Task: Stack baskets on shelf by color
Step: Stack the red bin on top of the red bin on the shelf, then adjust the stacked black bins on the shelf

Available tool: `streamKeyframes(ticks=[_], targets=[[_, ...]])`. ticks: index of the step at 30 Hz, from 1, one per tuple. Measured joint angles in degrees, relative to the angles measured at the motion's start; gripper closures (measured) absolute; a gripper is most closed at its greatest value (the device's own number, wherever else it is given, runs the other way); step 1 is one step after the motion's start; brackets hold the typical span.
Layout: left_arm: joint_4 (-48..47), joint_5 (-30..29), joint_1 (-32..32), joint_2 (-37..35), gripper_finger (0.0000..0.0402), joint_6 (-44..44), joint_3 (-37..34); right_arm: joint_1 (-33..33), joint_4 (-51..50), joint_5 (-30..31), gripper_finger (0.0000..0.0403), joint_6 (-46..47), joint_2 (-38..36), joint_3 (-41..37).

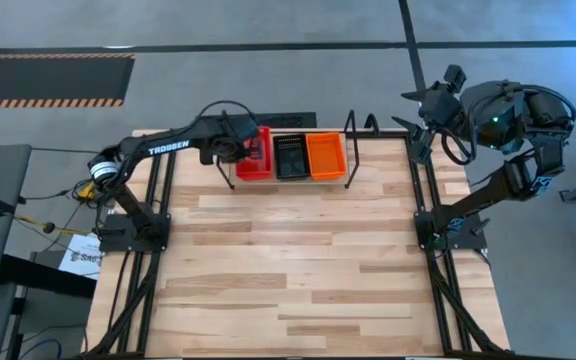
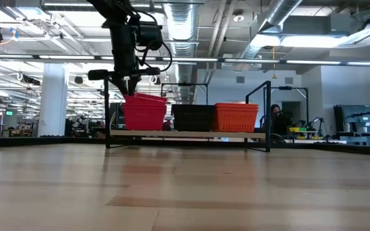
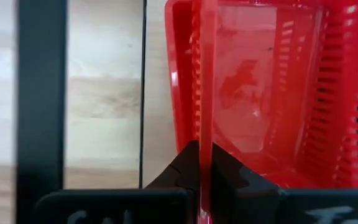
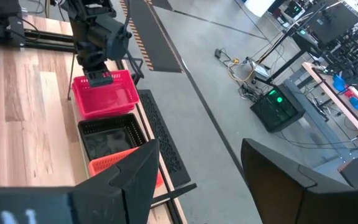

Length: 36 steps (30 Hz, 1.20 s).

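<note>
The shelf (image 2: 185, 135) stands at the table's far edge with black wire uprights (image 1: 351, 150) at both ends. On it stand side by side red baskets (image 2: 144, 117), black baskets (image 2: 193, 117) and orange baskets (image 2: 236, 117). My left gripper (image 1: 233, 150) hangs over the shelf's left end, shut on the top red basket (image 3: 260, 93), which sits tilted in the red one below it. My right gripper (image 4: 197, 186) is open, folded back beyond the table's far right corner. My left gripper (image 3: 205, 168) pinches the top red basket's left end wall at its rim (image 3: 205, 124), one finger inside the basket and one outside. The fingers come from above, pointing down. The basket is tilted, its held end raised (image 2: 133, 97), its lower part nested in the red basket beneath.
The left wire upright (image 3: 41, 99) stands close beside my left gripper. The wooden tabletop (image 1: 298, 260) stretches from the shelf to the near edge. A black floor mat (image 4: 166, 149) lies behind the shelf. A person (image 2: 275, 119) sits far off in the room.
</note>
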Motion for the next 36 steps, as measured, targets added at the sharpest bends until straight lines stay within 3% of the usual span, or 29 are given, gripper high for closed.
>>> streamKeyframes(ticks=[5,10,18,24,28,33,36], targets=[[0.2,-0.5,0.0,-0.1,0.0366,3.2,0.1,0.0,0.0,0.1,0.0157,0.0,0.6,0.1],[-0.3,-0.6,0.0,-0.1,0.0303,5.0,0.6,0.0,0.0,0.1,0.0157,0.0,2.1,0.1],[-1.2,1.4,0.7,-0.1,0.0218,12.1,7.0,-0.5,-2.1,0.1,0.0157,-0.9,4.7,0.0],[-3.9,4.4,-0.4,-0.1,0.0200,14.9,13.7,-3.4,-2.2,0.1,0.0157,-1.1,5.1,0.0],[-6.7,7.9,-4.7,-0.1,0.0200,17.0,15.9,-6.2,-2.9,0.1,0.0157,0.6,4.9,0.0],[-8.9,1.4,-14.0,-0.7,0.0200,18.6,16.2,-11.0,-6.7,0.1,0.0157,4.9,5.1,-1.0],[-11.8,-2.0,-19.8,-0.8,0.0200,17.6,16.2,-13.8,-7.0,-3.0,0.0158,5.3,5.3,-2.1]])
